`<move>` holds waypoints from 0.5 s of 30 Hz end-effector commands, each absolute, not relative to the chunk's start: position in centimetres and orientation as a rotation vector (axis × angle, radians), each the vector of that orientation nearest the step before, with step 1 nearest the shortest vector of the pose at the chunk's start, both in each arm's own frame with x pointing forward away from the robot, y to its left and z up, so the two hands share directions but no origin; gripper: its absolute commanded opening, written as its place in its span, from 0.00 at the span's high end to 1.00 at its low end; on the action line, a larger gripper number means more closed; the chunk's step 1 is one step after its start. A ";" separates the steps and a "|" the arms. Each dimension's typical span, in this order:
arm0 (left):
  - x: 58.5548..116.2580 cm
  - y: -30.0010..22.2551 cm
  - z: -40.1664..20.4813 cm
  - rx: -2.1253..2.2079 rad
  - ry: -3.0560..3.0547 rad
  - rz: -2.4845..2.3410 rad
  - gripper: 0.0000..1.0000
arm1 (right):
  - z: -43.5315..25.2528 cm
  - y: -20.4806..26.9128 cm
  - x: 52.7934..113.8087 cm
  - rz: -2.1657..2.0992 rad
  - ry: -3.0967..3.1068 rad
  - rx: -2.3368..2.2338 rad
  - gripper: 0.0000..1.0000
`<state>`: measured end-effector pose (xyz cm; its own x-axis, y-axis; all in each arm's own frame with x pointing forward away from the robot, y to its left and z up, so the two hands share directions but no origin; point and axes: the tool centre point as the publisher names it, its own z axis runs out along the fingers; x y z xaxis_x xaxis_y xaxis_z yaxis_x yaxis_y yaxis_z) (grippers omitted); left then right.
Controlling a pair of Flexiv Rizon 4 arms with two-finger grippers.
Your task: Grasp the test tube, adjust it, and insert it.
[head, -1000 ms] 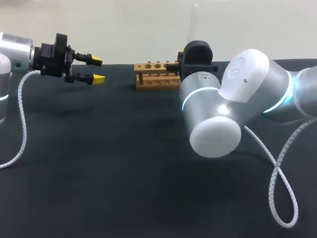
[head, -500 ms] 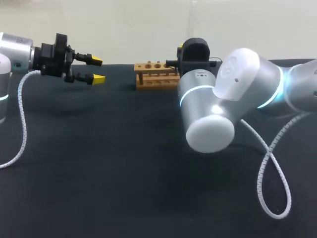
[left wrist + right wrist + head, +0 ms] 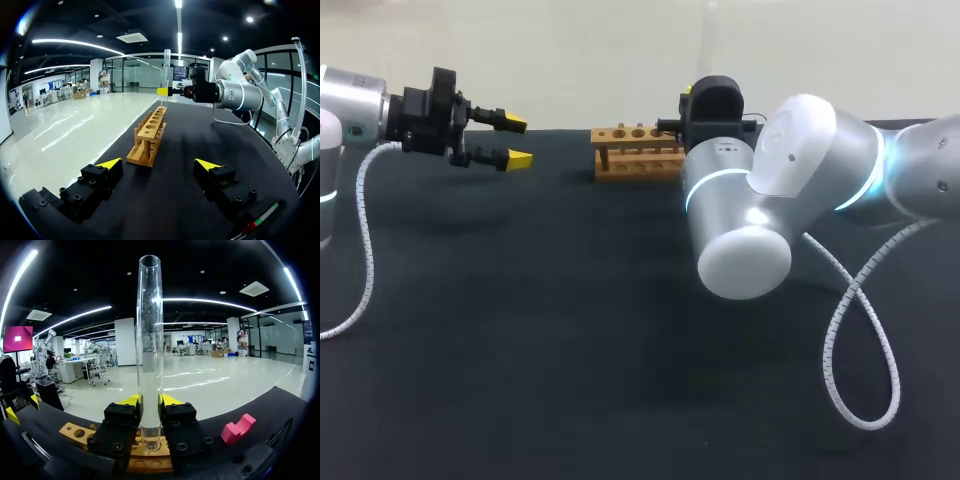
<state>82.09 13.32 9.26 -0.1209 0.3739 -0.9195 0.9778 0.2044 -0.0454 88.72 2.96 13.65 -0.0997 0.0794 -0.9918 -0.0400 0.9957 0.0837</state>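
Observation:
A clear glass test tube (image 3: pixel 149 340) stands upright between the fingers of my right gripper (image 3: pixel 149 401), which is shut on its lower part. Its rounded bottom hangs just above the wooden rack (image 3: pixel 79 432), over one end of the row of holes. The left wrist view shows the same tube (image 3: pixel 166 62) held over the far end of the rack (image 3: pixel 149 134) by the right gripper (image 3: pixel 165 91). My left gripper (image 3: pixel 512 141) hovers open and empty at the table's left, well away from the rack (image 3: pixel 635 153).
A pink block (image 3: pixel 239 427) lies on the black table beside the rack, on the side away from my left gripper. My right arm's large elbow (image 3: pixel 745 235) and its looping cable (image 3: pixel 850 340) hang over the table's right half.
My right arm's elbow has swung a little to the left and its cable has shifted with it; the right gripper has edged slightly left above the rack. The left arm has kept still.

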 end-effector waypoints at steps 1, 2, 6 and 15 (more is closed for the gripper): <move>82.1 13.4 9.2 1.295 1.641 -0.910 0.00 | 13.4 2.9 89.5 0.105 1.664 0.028 1.00; 82.1 13.4 9.2 1.295 1.641 -0.910 0.00 | 13.4 2.9 89.6 0.104 1.663 0.028 1.00; 82.1 13.4 9.2 1.295 1.641 -0.910 0.00 | 13.1 2.8 89.9 0.099 1.662 0.022 1.00; 82.1 13.4 9.2 1.295 1.641 -0.910 0.00 | 12.4 2.7 90.3 0.096 1.673 0.013 1.00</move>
